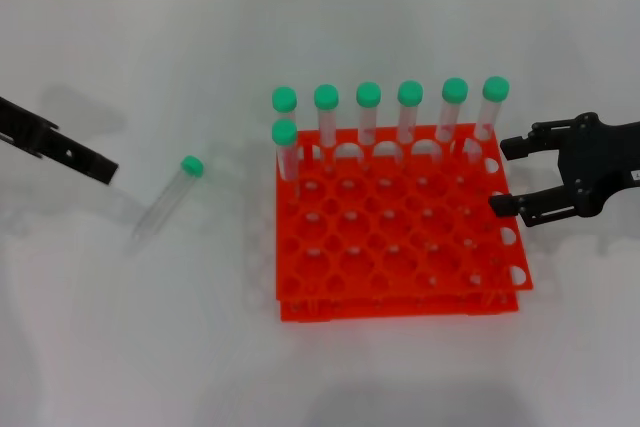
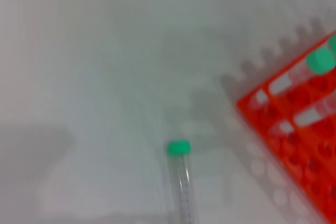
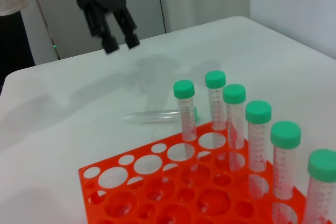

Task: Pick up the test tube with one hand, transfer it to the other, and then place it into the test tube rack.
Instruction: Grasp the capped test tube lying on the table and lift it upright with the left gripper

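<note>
The test tube [image 1: 163, 204] lies on its side on the white table, left of the rack, its green cap towards the rack's far corner. It also shows in the left wrist view [image 2: 181, 182] and the right wrist view [image 3: 152, 115]. My left gripper [image 1: 103, 169] hovers above the table left of the tube, apart from it; seen from the right wrist [image 3: 122, 44], it is open and empty. My right gripper [image 1: 506, 176] is open and empty beside the right edge of the orange-red rack [image 1: 400, 247].
Several green-capped tubes [image 1: 410, 112] stand upright along the rack's far row, one more [image 1: 285, 147] just in front at the left corner. The rack's other holes are empty. The table's far edge meets a wall.
</note>
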`<state>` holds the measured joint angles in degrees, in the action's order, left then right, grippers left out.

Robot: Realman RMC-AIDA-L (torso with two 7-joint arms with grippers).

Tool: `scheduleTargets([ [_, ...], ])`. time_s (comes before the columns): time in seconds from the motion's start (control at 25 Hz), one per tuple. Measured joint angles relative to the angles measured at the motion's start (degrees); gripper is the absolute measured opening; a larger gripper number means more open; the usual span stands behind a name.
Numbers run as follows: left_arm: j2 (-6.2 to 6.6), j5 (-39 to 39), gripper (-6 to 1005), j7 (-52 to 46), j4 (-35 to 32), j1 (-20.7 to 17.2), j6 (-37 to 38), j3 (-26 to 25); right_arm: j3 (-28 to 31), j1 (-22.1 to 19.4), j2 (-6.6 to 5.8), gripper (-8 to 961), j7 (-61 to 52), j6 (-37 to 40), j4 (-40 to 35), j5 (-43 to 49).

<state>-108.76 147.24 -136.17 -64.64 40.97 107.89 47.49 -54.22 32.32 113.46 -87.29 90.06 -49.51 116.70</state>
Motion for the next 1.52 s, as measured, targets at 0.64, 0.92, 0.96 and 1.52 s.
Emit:
scheduleTargets([
  [0.64,-4.69,14.96,803,-3.34,15.17,9.06,-9.72,5.53,-0.01,-0.09,0.97,793,2.14,-0.77,0.26,-0.6],
  [0.92,-5.64,15.09,799,-5.09,19.23,9.65,-14.5,9.39,-0.13,-0.13,0.97,792,2.38,-0.77,0.39,-0.6],
  [0.96,-5.85,15.09,798,-5.11,19.38,9.67,-14.88,9.46,-0.13,-0.14,0.97,792,2.39,-0.77,0.41,-0.6],
  [1.52,-7.34,15.19,790,-5.77,22.57,8.93,-19.08,10.26,0.02,-0.34,1.23,789,2.41,-0.34,0.56,-0.6],
])
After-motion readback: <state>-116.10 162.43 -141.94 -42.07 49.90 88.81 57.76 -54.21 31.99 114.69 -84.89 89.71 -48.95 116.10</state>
